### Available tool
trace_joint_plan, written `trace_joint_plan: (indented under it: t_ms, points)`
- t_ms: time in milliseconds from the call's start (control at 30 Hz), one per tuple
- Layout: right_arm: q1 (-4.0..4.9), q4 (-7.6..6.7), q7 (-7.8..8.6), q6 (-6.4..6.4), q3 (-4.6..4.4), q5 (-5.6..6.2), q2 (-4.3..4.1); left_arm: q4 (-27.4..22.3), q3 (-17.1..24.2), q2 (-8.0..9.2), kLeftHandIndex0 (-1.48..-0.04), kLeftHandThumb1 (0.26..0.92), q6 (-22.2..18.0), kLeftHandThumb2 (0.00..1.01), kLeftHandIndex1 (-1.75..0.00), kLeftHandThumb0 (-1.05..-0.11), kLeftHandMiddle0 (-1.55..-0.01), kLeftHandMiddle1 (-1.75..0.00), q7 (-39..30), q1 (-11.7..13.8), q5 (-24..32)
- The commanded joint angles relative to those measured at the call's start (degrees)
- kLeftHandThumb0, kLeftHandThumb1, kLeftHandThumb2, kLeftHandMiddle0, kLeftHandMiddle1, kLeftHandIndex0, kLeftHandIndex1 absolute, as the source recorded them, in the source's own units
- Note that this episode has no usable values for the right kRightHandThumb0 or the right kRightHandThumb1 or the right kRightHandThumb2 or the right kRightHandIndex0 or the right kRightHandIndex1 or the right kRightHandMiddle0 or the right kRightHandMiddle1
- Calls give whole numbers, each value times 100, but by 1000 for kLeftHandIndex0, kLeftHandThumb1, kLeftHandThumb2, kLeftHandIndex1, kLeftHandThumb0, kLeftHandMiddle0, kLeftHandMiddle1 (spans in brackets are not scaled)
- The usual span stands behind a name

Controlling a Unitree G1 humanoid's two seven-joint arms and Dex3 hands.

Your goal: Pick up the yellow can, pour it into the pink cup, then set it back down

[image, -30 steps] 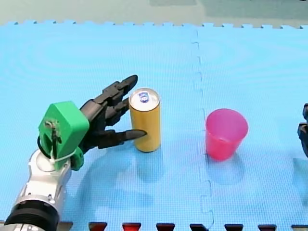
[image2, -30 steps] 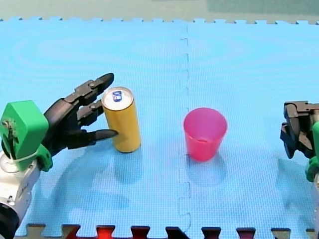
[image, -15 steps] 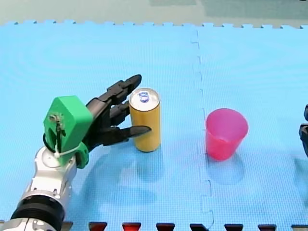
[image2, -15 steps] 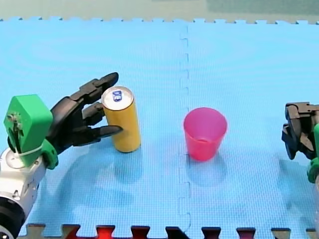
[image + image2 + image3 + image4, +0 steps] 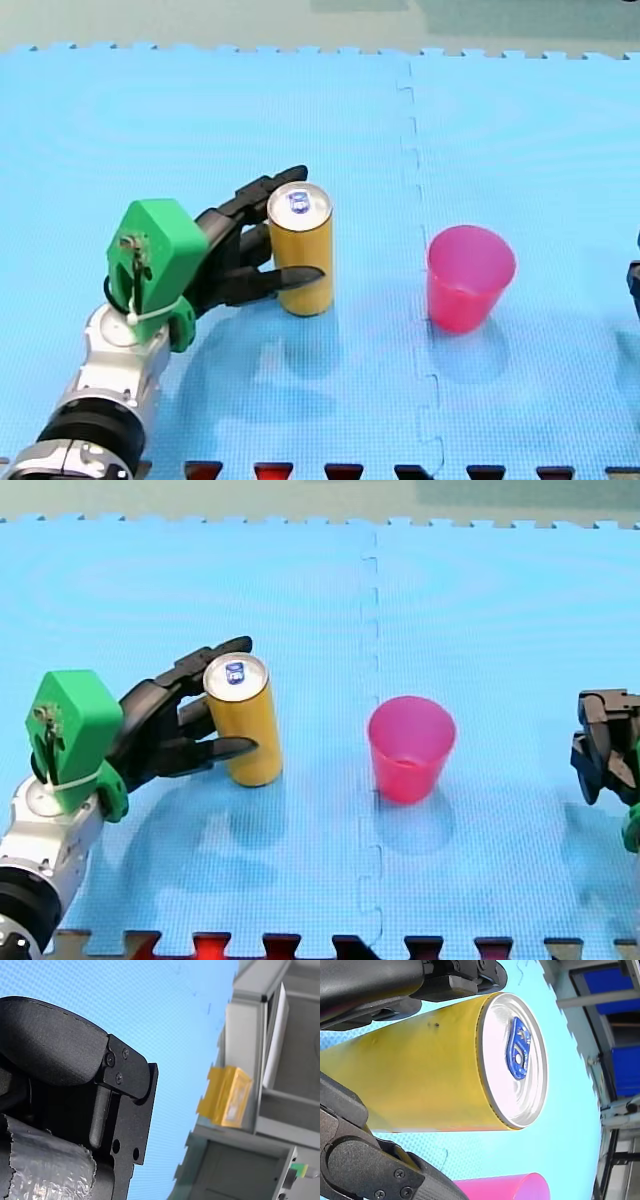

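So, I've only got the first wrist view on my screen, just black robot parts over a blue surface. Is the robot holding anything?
Observer: Not yet. The left hand is open at a tall yellow metal can, with fingers in front of and behind it. The can stands upright on the blue foam mat.
Operator: And where would it pour that?
Observer: A pink plastic cup stands upright to the can's right, apart from it.
Operator: What about the other hand?
Observer: The right hand is at the mat's right edge, beyond the cup, touching neither.
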State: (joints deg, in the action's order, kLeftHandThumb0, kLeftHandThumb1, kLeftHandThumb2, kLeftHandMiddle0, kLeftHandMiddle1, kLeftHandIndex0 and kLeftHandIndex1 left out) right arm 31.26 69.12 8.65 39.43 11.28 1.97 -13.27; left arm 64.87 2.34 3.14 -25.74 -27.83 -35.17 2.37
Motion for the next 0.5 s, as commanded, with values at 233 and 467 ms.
trace_joint_plan:
  t_ms: [233, 467]
  points:
    - [0, -19, 25, 32, 41, 21, -78, 293, 97, -64, -218, 623, 28, 0, -4, -661, -311, -8, 15, -25, 29]
    - [-9, -51, -20, 38, 20, -12, -77, 366, 193, -88, -225, 618, 42, 0, -4, -645, -310, -4, -72, -48, 70]
